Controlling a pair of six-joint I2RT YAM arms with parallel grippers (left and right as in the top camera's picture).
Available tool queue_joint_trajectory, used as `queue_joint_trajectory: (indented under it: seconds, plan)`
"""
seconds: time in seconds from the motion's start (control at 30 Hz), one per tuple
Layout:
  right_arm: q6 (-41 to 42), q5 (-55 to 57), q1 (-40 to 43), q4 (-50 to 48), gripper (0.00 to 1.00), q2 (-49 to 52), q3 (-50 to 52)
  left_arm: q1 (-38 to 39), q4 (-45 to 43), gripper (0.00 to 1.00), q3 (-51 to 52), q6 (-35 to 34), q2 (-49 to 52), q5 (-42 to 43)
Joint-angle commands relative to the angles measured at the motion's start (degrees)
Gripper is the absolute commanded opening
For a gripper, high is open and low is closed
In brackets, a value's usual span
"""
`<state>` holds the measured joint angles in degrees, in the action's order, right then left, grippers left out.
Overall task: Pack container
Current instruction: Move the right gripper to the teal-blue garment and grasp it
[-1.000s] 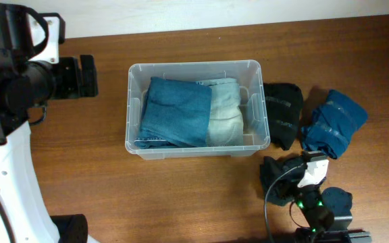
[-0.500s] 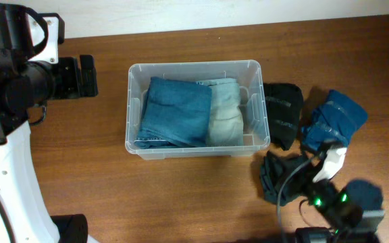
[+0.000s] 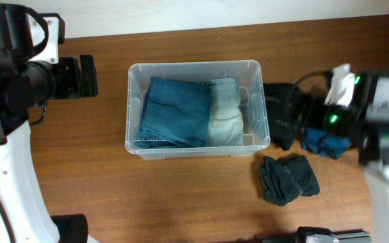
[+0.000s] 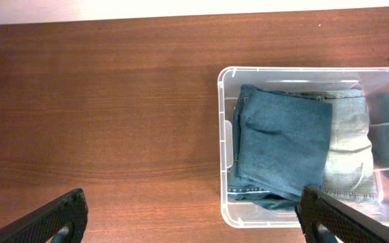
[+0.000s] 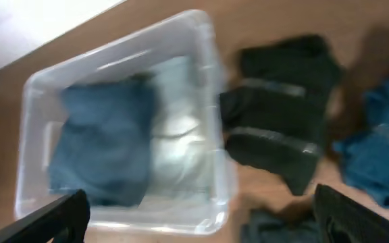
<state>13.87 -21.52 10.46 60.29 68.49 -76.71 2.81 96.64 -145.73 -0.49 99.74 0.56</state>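
Observation:
The clear plastic container [image 3: 131,108] stands mid-table. Inside lie folded blue jeans [image 3: 177,111] and a pale garment [image 3: 225,116]. It also shows in the left wrist view [image 4: 224,135] and, blurred, in the right wrist view [image 5: 212,88]. My left gripper [image 4: 194,226] is open and empty, high over the table left of the container. My right gripper [image 5: 201,223] is open and empty, right of the container. My right arm [image 3: 377,115] hangs over the right side of the table.
A black garment [image 3: 281,111] lies just right of the container. A blue garment [image 3: 319,143] lies beyond it, partly under the right arm. A dark teal garment [image 3: 288,178] lies at the front right. The left arm's forearm hangs at the left edge.
My right arm has swung from the table's front edge, over the dark teal garment, back to the right side above the blue garment. The teal garment stays on the table.

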Motion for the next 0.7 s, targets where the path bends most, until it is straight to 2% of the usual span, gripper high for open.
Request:
queue_joint_trajectory:
  seconds: [0.0, 0.17, 0.3, 0.57, 0.67]
  plan:
    - [1.99, -0.76, 8.61, 1.05, 0.98, 7.63, -3.54, -0.24, 0.02, 0.99, 0.17, -0.35, -1.03, -0.59]
    - [2.62, -2.75, 23.74, 1.92, 0.98, 18.08, -3.56, -0.26, 0.04, 1.00, 0.20, -0.35, -1.03, -0.59]
    - [-0.81, -6.78, 32.22, 1.90, 0.99, 26.64, -3.56, -0.24, 0.02, 1.00, 0.17, -0.35, -1.03, -0.59]
    - [-5.11, -8.59, 36.87, -0.55, 0.98, 40.54, -3.54, -0.24, 0.02, 0.99, 0.17, -0.37, -1.03, -0.59]
    - [-10.03, -14.71, 36.83, -2.12, 0.98, 44.54, -3.54, -0.24, 0.02, 0.99, 0.17, -0.37, -1.03, -0.59]
